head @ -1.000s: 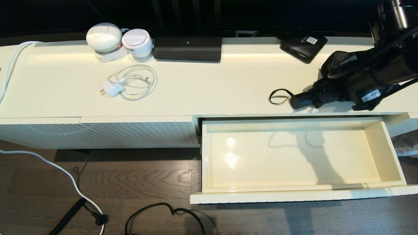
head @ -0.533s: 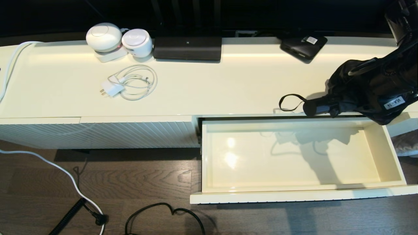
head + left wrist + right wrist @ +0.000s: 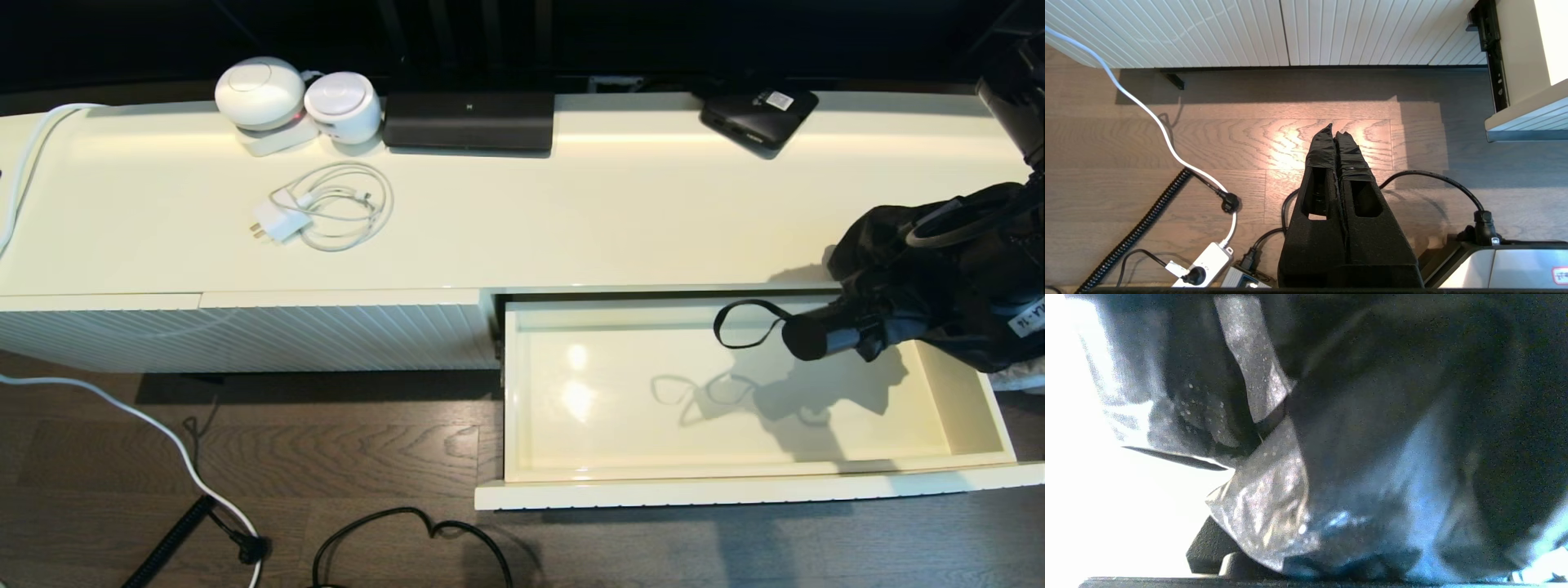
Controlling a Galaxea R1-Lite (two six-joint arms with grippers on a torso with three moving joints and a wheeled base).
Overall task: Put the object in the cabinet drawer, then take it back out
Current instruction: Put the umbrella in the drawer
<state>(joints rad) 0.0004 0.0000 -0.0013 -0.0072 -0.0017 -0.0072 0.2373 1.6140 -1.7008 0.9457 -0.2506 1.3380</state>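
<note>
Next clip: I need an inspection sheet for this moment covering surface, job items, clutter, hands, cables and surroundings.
Surface: glossy cream cabinet top, lit along the back.
Job items: black umbrella held in the air over the right end of the open drawer; wrist loop dangling; drawer holds nothing.
Clutter: two white round devices, black flat unit, black box.
Hands: right hand hidden by umbrella fabric; left hand shut, parked low over the floor.
Cables: white charger with coiled cord on top; white and black leads, power strip on the floor.
Surroundings: wood floor, ribbed cream panel.
</note>
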